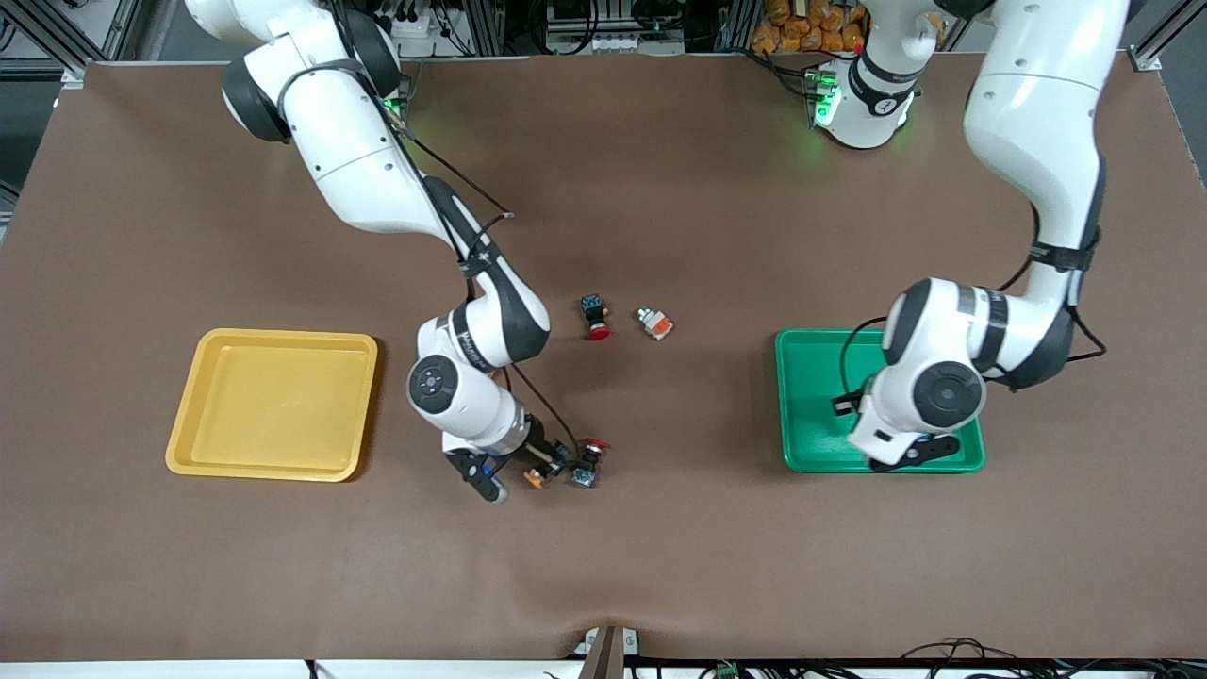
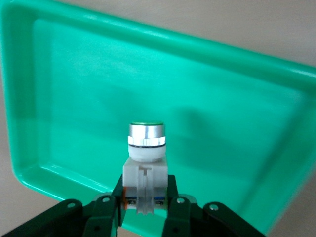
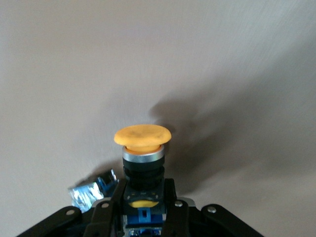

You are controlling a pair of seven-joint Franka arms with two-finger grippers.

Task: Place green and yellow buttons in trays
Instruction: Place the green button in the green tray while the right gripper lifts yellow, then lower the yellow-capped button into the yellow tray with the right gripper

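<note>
Both grippers clamped on buttons

The right gripper [image 3: 144, 210] grasps a yellow-capped button [image 3: 142, 140] low over the mat, beside a red-capped button [image 1: 590, 457]. The left gripper [image 2: 146, 207] grips a white button [image 2: 145, 148] over the green tray [image 1: 811, 396]. The yellow tray [image 1: 273, 404] lies toward the right arm's end.

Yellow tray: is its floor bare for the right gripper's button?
Yes: the yellow tray is bare inside. Crowded spot: the right gripper, shut on the yellow-capped button, sits beside a red-capped button.
</note>
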